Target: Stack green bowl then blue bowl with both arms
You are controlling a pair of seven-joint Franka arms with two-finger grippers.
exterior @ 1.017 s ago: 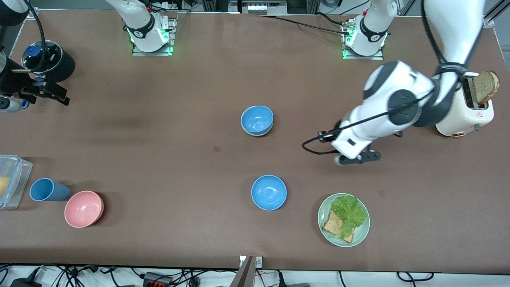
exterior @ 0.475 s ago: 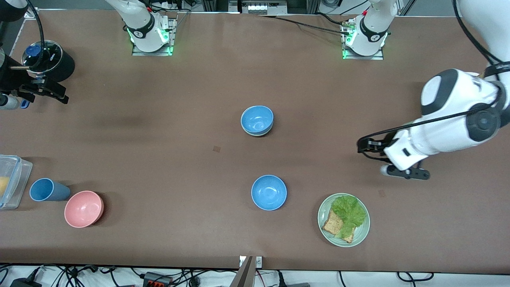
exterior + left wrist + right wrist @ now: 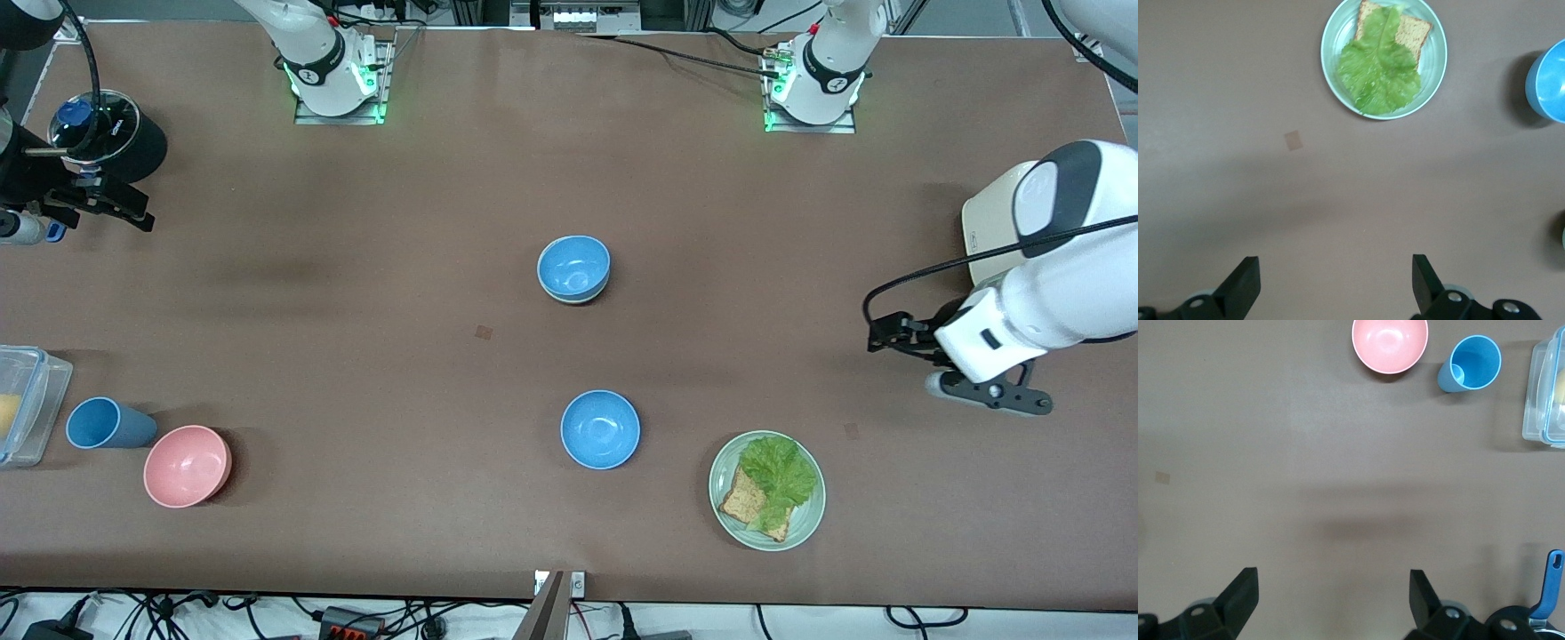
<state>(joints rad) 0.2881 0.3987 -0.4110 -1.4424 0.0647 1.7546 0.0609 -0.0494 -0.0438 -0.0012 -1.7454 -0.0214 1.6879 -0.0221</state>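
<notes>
At the middle of the brown desk, a blue bowl sits nested in the green bowl, of which only a thin pale rim shows under its lower edge. A second blue bowl stands alone, nearer the front camera, with its mouth up. Beside it, toward the left arm's end, a pale-green plate carries a slice of bread and a lettuce leaf.

The left gripper hangs over bare desk at the left arm's end, near the plate; its fingers are spread wide and hold nothing. The right gripper waits over bare desk at the right arm's end, fingers likewise wide apart and empty.

At that end stand a pink bowl, a blue cup with its mouth up and a clear lidded container. A black pot stands farther from the camera.
</notes>
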